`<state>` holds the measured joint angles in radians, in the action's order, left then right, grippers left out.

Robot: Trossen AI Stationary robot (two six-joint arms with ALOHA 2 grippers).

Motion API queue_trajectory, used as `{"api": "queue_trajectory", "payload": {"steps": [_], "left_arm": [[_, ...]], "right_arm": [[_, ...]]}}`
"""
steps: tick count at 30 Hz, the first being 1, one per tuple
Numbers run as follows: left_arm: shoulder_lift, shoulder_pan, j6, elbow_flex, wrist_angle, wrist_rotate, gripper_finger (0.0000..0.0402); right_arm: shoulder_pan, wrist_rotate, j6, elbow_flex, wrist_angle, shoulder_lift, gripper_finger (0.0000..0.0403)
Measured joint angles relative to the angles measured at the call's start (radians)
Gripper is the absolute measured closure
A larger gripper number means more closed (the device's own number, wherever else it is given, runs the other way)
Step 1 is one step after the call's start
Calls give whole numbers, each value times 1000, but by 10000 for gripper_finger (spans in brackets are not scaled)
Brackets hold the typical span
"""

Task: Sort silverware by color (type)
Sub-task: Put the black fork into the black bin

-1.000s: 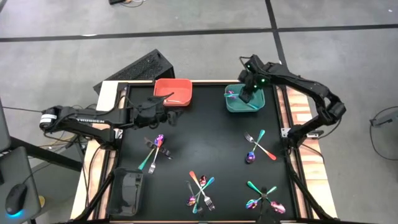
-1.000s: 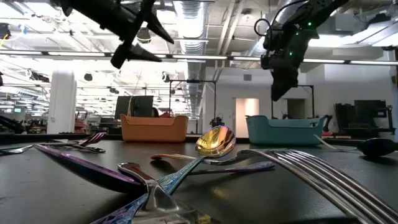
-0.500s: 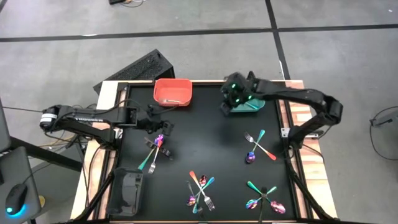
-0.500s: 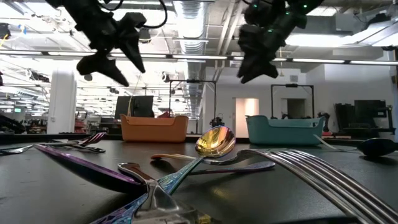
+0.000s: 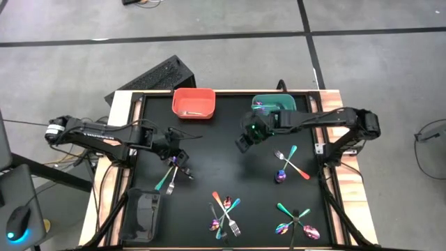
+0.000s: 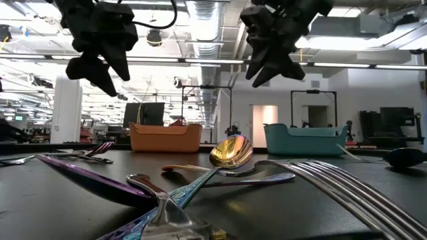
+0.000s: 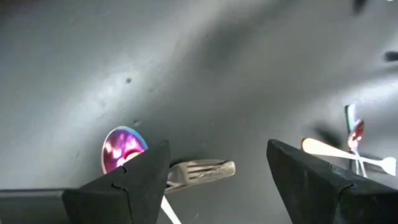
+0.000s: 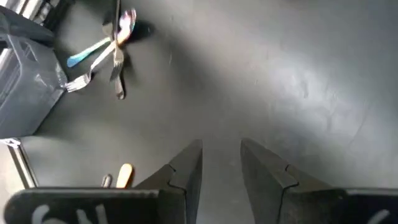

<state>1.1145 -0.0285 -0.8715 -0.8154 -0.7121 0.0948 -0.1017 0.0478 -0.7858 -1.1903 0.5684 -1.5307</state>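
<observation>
In the low view the nearest forks and spoons (image 6: 220, 177) are lying so close to the camera that they are blurry and cut off at the edge. It is hard to tell which piece is which there.

The left gripper (image 5: 175, 152) is hanging just over a small pile of silverware (image 5: 172, 171) on the black table (image 5: 230, 167). Its fingers (image 7: 134, 180) are spread wide apart and are holding nothing. Right under it a purple rainbow spoon (image 7: 121, 148) and a silver fork (image 7: 199, 171) are lying, partly hidden behind one finger.

The right gripper (image 5: 243, 143) is hanging over a bare part of the table. Its fingers (image 8: 180, 168) are standing a little apart with nothing between them. A crossed pile (image 5: 289, 166) is lying near it, and two more piles (image 5: 224, 215) (image 5: 296, 222) are lying well apart from it, by the near edge.

A black bin (image 5: 143, 215) is sitting a short way from the left gripper. I cannot tell what is in it.

At the far side, a red bin (image 5: 193, 103) is holding one thin silver piece. A teal bin (image 5: 273, 104) is sitting just behind the right arm, which is hiding part of it. Something purple is showing inside at its rim.
</observation>
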Motion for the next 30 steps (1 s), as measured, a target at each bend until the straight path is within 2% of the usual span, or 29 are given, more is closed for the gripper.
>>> {"api": "queue_trajectory", "payload": {"steps": [6, 10, 14, 18, 25, 30], "left_arm": [[0, -42, 139, 0, 68, -4, 145], [0, -89, 277, 0, 78, -7, 145], [0, -127, 441, 0, 80, -41, 145], [0, -140, 607, 0, 109, -62, 145], [24, -123, 875, 0, 95, -52, 145], [131, -96, 977, 0, 67, -90, 145]], "right_arm": [[116, -4, -173, 2, 81, -65, 275], [201, -63, -236, 0, 84, -51, 275], [257, -72, -255, 0, 127, -30, 275], [275, -80, -285, 2, 182, -32, 275], [274, -129, -317, 0, 143, -32, 275], [262, -133, -305, 0, 123, -32, 275]]}}
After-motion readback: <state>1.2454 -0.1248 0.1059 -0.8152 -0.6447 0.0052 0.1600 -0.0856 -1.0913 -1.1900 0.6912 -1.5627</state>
